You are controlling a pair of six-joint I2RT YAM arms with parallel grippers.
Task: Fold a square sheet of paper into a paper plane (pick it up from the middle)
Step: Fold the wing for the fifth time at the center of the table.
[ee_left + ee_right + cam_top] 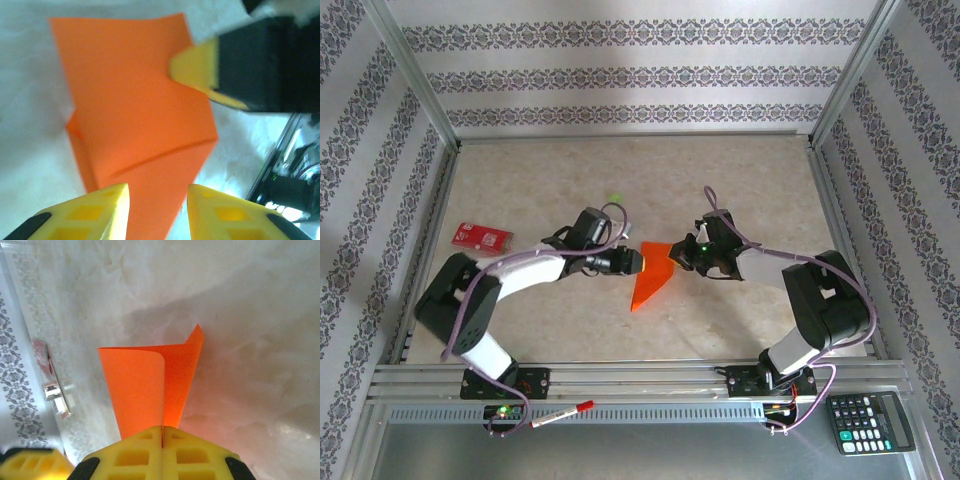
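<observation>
The square sheet of paper (pixel 652 275) is bright orange and folded into a tapering wedge with a diagonal crease (pixel 150 115). It lies mid-table with its point toward the near edge. My right gripper (pixel 163 429) is shut on the sheet's right edge, and two curled orange layers (pixel 150 385) rise from its closed yellow jaws. One of the right gripper's fingers (pixel 194 70) shows in the left wrist view, pressed on that edge. My left gripper (pixel 157 192) stands open at the sheet's left side (pixel 638 262). Its yellow fingertips are apart, with the orange paper showing in the gap.
A small red card (pixel 482 237) lies at the left edge of the table, and a tiny green spot (pixel 615 198) lies behind the arms. A calculator (pixel 870 422) and a pen (pixel 563 413) rest on the near ledge. Aluminium rails (pixel 620 375) border the table.
</observation>
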